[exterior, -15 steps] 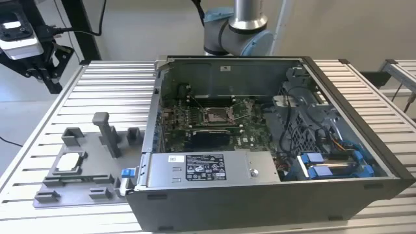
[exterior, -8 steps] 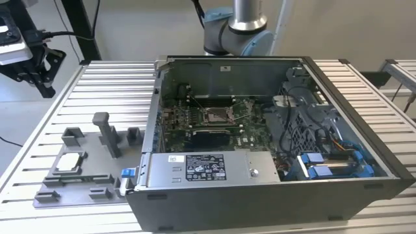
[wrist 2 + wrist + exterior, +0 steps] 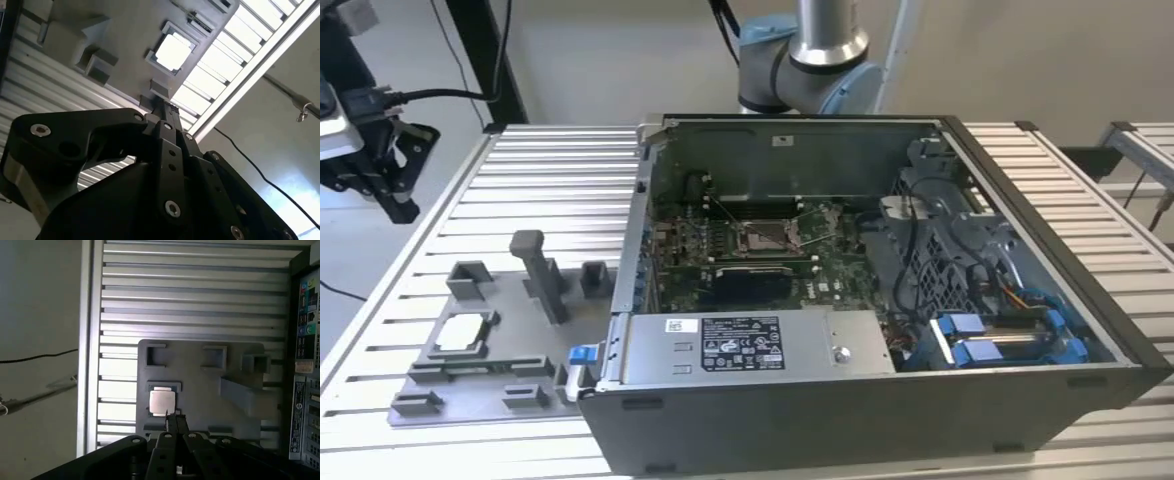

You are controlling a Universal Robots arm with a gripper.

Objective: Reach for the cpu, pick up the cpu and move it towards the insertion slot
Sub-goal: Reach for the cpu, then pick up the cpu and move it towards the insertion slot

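The cpu (image 3: 162,401) is lying flat in a square recess of the grey fixture plate (image 3: 200,390) on the slatted desk (image 3: 190,305), beside the open computer case (image 3: 787,122); the insertion slot (image 3: 761,236) is sitting inside that case, well apart from the chip; the gripper (image 3: 168,416) is hovering over the plate, seemingly clear of the chip, its fingers (image 3: 175,425) drawn close together and holding nothing; coming down like this, they are risking pressing on the pale face instead of straddling it; the recess walls are leaving little edge to grip, so an off-centre pinch is likely to tip or jam the chip.
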